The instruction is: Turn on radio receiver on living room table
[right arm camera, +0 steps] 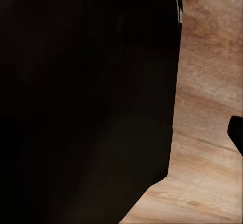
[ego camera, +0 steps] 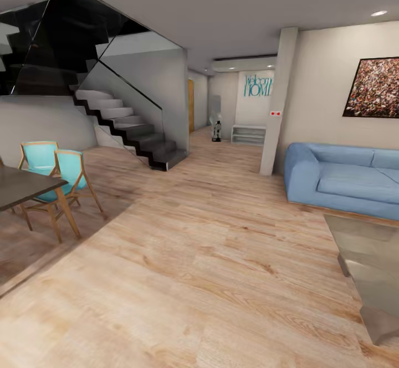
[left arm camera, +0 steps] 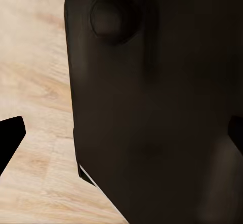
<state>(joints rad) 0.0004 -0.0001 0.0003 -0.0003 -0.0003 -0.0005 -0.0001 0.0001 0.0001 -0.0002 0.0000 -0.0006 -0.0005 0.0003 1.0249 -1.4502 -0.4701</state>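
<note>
Radio receiver not sighted from this spot, so its place on the worktop cannot be given; judged from the task alone, a small set should be light and rigid, likely to slide on a glossy top if pushed, so the switch or dial wants a light touch, not a grasp of the body. Head view: living room, light wood floor (ego camera: pixel 210 257) across the middle; glossy grey worktop (ego camera: pixel 368 262) cut off at 4 o'clock, the part seen carrying only reflections; blue sofa (ego camera: pixel 343 179) at 3 o'clock behind it; framed crowd picture (ego camera: pixel 372 87) at 2 o'clock on the wall; dark staircase (ego camera: pixel 127 129) at 10 to 11 o'clock; dark dining table (ego camera: pixel 22 185) with turquoise chairs (ego camera: pixel 55 168) at 9 o'clock; hallway with teal wall lettering (ego camera: pixel 257 84) near 12 o'clock. Left wrist view: a large dark robot part (left arm camera: pixel 157 107) close to the lens, pale floor boards beside it, a dark tip (left arm camera: pixel 10 138) at the edge; fingers apart or together, cannot tell. Right wrist view: much the same, a black mass (right arm camera: pixel 86 97) with browner floor alongside; finger state again cannot tell. The wrists give floor close up; the head alone gives the room and the worktop's bearing.
</note>
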